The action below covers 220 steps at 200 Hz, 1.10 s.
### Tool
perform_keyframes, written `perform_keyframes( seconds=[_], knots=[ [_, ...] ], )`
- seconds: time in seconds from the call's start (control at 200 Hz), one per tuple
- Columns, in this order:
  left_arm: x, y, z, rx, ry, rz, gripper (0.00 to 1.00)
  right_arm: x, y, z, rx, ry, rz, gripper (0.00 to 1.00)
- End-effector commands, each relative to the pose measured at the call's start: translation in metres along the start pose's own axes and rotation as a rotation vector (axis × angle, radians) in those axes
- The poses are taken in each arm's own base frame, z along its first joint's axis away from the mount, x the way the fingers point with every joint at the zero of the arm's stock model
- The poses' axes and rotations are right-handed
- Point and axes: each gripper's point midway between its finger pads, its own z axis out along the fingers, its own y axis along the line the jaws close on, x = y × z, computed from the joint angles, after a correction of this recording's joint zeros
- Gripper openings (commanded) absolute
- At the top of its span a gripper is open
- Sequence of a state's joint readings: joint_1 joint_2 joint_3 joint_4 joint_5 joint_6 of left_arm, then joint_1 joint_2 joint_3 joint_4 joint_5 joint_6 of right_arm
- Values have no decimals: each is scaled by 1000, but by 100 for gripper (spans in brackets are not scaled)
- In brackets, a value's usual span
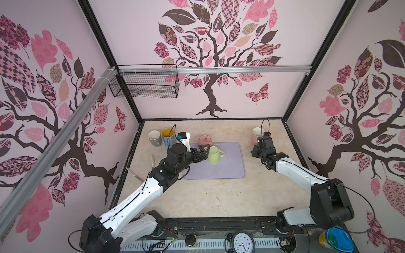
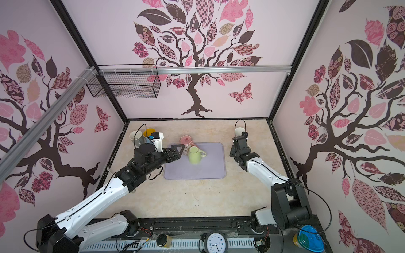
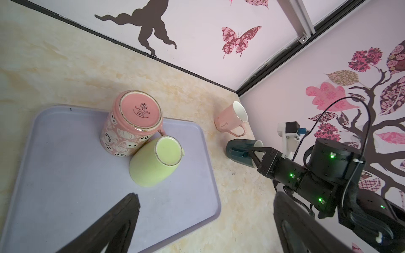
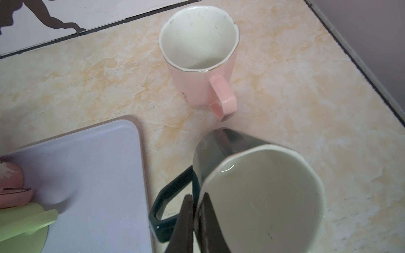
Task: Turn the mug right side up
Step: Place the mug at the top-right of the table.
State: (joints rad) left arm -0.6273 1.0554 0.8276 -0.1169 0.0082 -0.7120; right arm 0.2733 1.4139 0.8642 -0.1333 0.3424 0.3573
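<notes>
Over the marbled beige surface beside the lavender plastic tray, the right tool is clamped on the rim of the mouth-up dark teal ceramic mug, the left tool spread wide; settle its base flat before releasing.

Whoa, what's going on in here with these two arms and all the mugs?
Two robot arms seem to be turning upside-down mugs upright. The right end effector is shut on the rim of a dark teal mug, which is roughly upright beside a plain pink mug standing on the table. The left end effector is open and empty, close to a green mug. That mug sits upside down on a lavender tray, touching a patterned pink mug, also upside down.
</notes>
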Motion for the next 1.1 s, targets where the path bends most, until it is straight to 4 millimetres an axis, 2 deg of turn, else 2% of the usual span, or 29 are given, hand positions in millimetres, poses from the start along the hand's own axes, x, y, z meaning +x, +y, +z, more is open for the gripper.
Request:
perform_keyframes(
  seconds=[0.0,0.215,0.365,0.625,0.96,1.095],
  knots=[
    [11,15,1,-45,19,33,98,-42,-8,-2,93,-106,-24,0],
    [12,22,-4,-62,3,53,98,-54,-26,15,72,-60,55,0],
    [17,28,-5,-78,5,60,98,-60,-27,25,22,-23,83,0],
    [14,22,-7,-52,-3,56,98,-73,-35,51,56,43,89,0],
    [14,21,-8,-40,-7,49,98,-93,-32,77,79,120,12,0],
    [13,21,-10,-38,-11,47,98,-93,-30,89,77,168,-17,0]
  ],
)
